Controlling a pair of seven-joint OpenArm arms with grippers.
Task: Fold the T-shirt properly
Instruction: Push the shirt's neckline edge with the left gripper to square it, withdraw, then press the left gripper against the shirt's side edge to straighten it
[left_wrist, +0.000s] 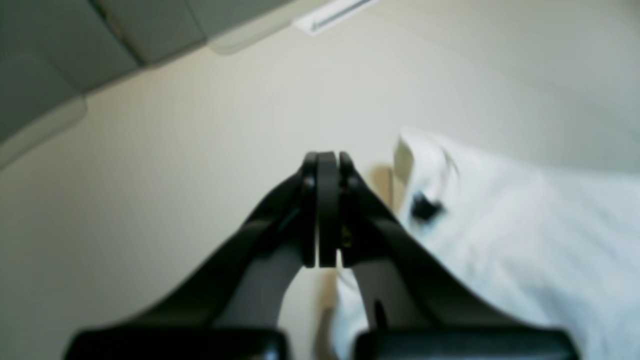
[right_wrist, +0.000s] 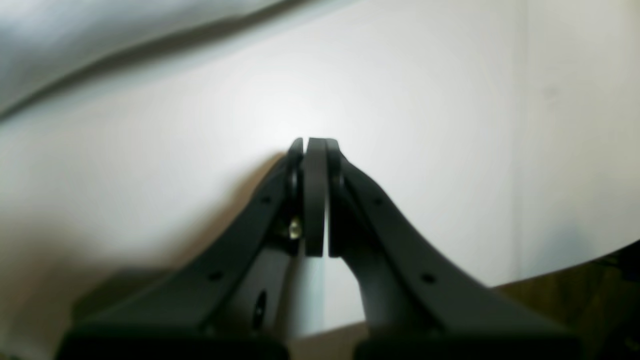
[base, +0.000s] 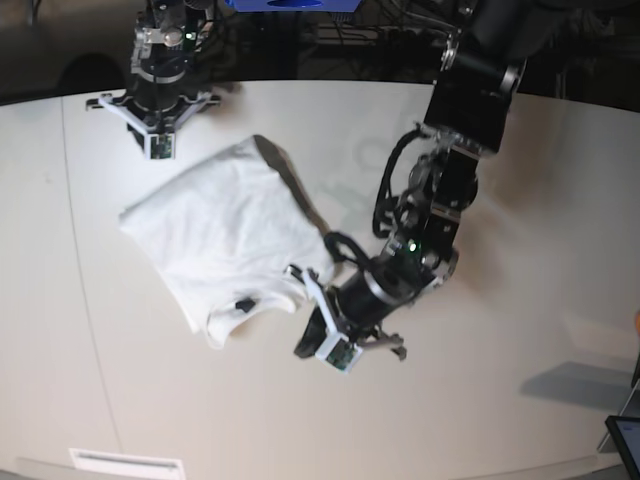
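Note:
The white T-shirt (base: 225, 230) lies crumpled and partly folded on the left-centre of the table, plain side up, with a small black tag (base: 243, 304) near its front corner. In the left wrist view the T-shirt (left_wrist: 525, 225) fills the right side, its tag (left_wrist: 425, 207) just right of the fingers. My left gripper (left_wrist: 327, 160) is shut with nothing seen between its pads; it hovers beside the shirt's front-right corner (base: 303, 350). My right gripper (right_wrist: 315, 145) is shut and empty over bare table, behind the shirt's far-left edge (base: 157, 140).
The white table (base: 500, 300) has a seam line down its left side (base: 85, 300). A white label strip (base: 125, 463) lies at the front edge. A dark screen corner (base: 625, 435) shows at the bottom right. Cables and equipment stand behind the table.

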